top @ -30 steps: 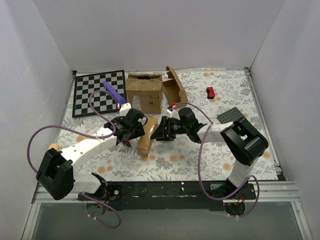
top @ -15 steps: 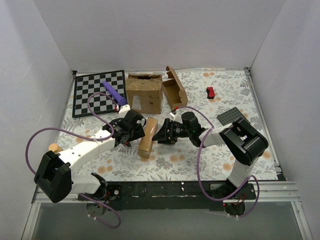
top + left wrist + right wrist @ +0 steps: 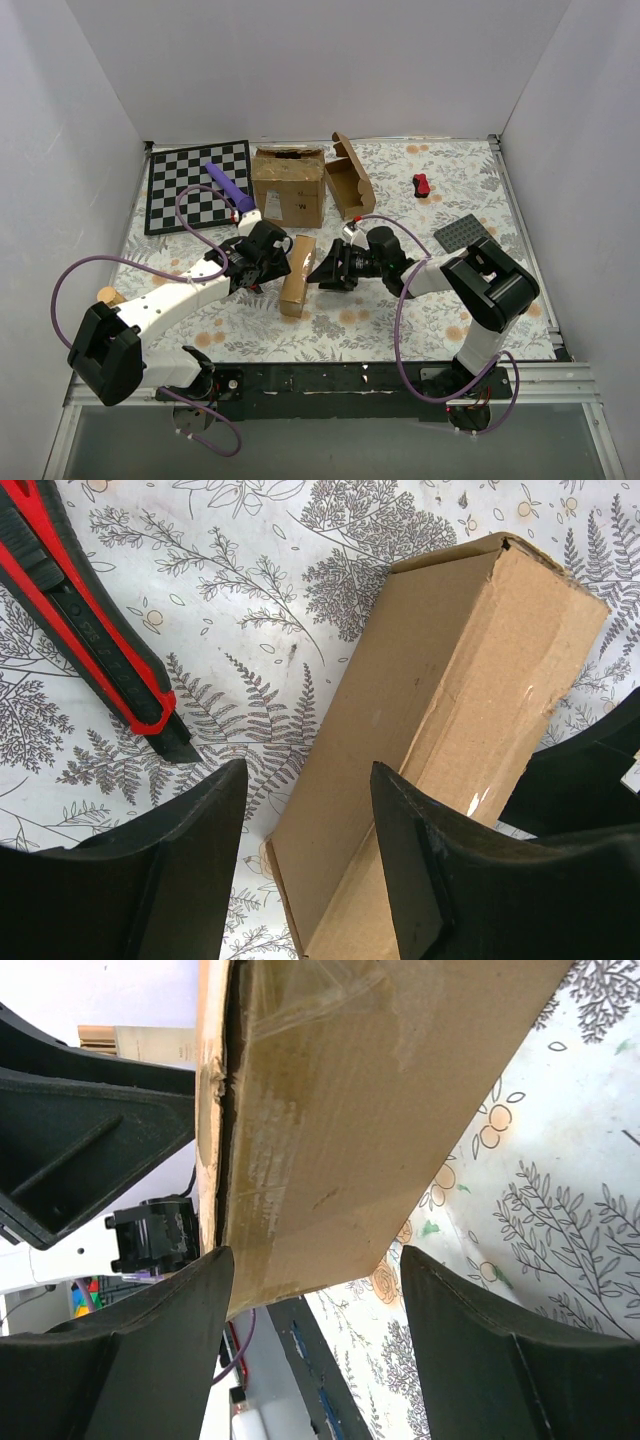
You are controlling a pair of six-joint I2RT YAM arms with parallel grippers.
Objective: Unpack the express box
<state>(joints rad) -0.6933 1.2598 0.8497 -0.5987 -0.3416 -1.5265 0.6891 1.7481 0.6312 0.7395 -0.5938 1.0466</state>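
Box [image 3: 296, 272] sits on edge, long axis near-far, right between left jaws and right jaws; both open, gripping nothing.

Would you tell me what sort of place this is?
Probably a robot lab test cell: white walls enclose a floral-covered table, with props like a checkerboard lying on it.

Left arm [image 3: 170, 290] reaches forward and inward, wrist low; left gripper [image 3: 272, 262] has its fingers parted. Right arm [image 3: 440, 268] is folded toward centre; right gripper [image 3: 322, 268] points left, fingers spread wide. The grippers face each other, near but apart.
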